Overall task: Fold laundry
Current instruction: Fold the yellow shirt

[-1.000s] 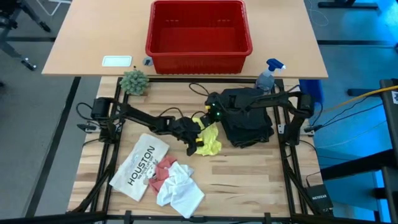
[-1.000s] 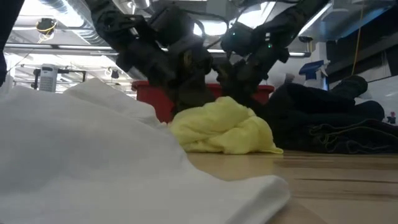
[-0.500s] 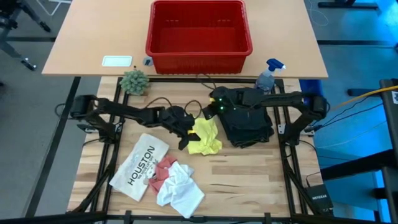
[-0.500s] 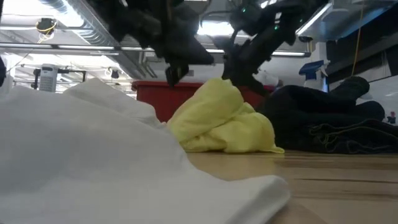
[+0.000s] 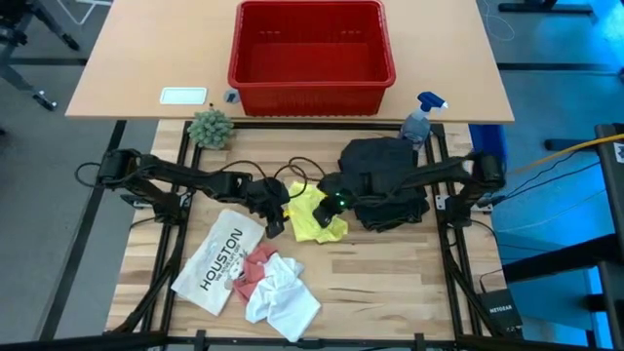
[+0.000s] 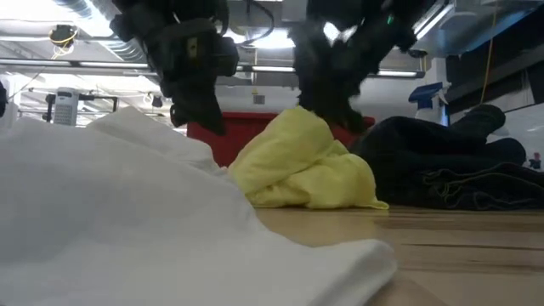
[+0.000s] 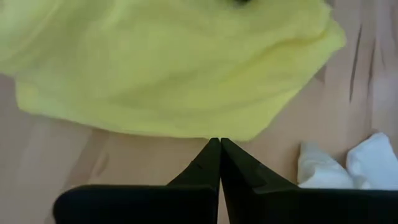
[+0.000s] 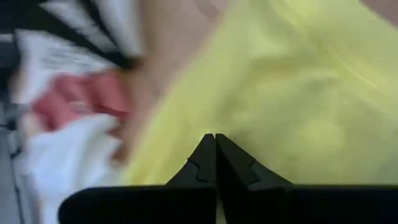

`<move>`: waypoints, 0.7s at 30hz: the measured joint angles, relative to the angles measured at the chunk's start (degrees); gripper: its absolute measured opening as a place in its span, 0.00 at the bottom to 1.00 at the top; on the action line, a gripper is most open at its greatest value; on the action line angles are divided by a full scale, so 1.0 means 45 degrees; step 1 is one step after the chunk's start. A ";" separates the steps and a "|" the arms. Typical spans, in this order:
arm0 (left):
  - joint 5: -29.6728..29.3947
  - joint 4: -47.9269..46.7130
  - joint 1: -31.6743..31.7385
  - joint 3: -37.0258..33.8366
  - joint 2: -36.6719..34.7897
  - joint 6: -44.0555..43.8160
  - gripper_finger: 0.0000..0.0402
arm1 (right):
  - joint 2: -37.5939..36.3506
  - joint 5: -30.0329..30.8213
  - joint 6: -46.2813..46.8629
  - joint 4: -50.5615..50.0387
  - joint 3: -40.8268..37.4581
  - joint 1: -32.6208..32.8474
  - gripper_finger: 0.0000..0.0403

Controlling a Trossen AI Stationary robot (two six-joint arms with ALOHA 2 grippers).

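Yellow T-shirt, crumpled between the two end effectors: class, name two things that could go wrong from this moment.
1. Both end effectors are shut and empty, the left end effector beside the crumpled yellow T-shirt and the right end effector over it; a grab may bunch it further.
2. The dark trousers lie right beside it, so a spreading pull might drag them.

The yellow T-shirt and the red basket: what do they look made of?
The yellow T-shirt looks like soft matte knit fabric, probably cotton: it bunches into rounded folds with no shine. The red basket looks like rigid moulded plastic: straight walls, a slight gloss, and what seem to be slots in its far wall.
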 joint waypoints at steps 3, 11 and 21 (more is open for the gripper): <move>0.0016 0.0029 -0.0041 -0.0135 -0.0004 -0.0153 0.00 | 0.1043 -0.0181 0.0251 -0.0373 0.0005 -0.0042 0.00; 0.0324 0.0231 -0.0088 -0.0141 -0.0004 -0.0381 0.00 | 0.2416 -0.0825 0.0482 0.0140 0.0078 -0.0039 0.00; 0.0418 0.3047 0.0254 -0.0121 -0.0004 0.0703 0.00 | -0.0583 0.1442 0.0559 -0.1961 -0.0039 0.0227 0.00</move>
